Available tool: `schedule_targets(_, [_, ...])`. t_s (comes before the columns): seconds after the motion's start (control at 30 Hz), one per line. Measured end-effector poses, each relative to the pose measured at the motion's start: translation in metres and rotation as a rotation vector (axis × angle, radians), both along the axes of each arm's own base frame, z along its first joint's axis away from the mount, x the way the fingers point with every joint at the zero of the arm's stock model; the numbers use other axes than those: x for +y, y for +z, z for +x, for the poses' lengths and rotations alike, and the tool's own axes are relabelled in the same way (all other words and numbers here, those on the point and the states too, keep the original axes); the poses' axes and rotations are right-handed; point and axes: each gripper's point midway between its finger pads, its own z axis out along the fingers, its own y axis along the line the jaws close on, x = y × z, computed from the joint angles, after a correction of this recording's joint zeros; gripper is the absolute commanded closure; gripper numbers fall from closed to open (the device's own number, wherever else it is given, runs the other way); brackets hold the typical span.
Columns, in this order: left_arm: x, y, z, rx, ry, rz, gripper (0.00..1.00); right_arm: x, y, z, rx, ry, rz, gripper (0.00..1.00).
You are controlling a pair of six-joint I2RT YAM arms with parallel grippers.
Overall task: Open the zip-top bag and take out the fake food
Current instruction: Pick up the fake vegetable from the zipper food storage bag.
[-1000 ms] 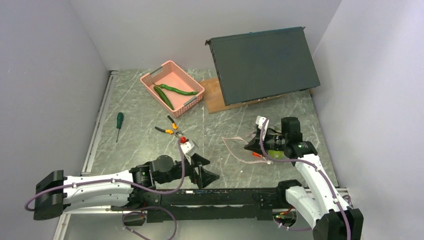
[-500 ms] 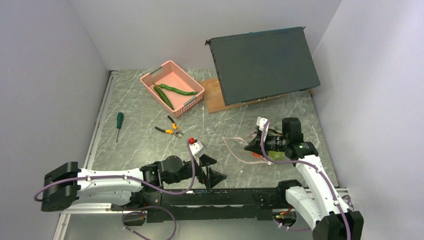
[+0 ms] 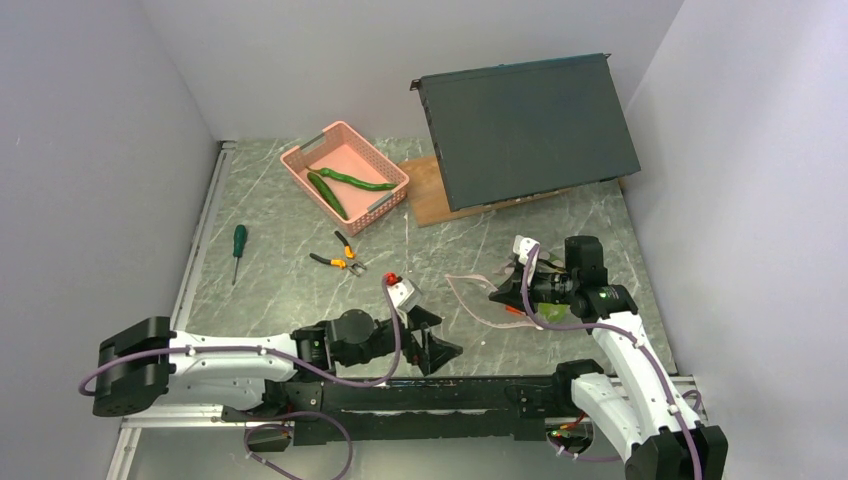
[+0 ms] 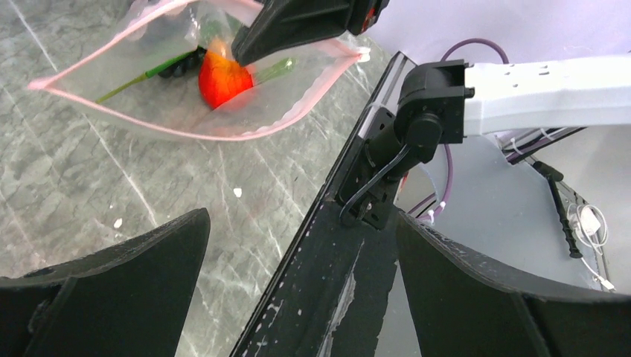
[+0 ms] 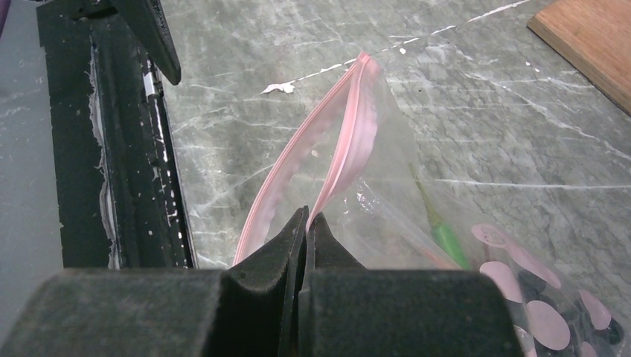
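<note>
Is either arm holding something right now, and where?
The right tool pinches the zip-top bag by its pink zip strip; the open left tool holds nothing.

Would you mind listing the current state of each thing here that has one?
zip-top bag: mouth open, one lip pinched, food inside.
right gripper: fingers shut on the bag's lip.
left gripper: fingers open, empty.
pink basket: holds cucumber and pepper.
pliers: lying flat, handles spread.
</note>
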Motion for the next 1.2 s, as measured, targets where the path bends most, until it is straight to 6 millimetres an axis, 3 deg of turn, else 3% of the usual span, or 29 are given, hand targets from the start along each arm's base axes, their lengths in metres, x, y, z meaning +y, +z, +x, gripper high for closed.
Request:
schedule_targets(0.57, [-0.023, 0.009, 0.007, -0.031, -0.005, 0.036, 0.07, 0.001, 0.003, -0.004, -0.014, 0.018, 0.008, 1.00])
schedule_targets(0.93, [-0.045, -0.003, 0.025, -0.114, 0.031, 0.111, 0.13, 0.001, 0.003, -0.005, -0.012, 0.018, 0.009, 1.00])
schedule_targets(1.2, [-0.054, -0.006, 0.044, -0.295, 0.051, 0.201, 0.31, 0.000, 0.005, -0.005, -0.025, 0.014, 0.008, 0.98])
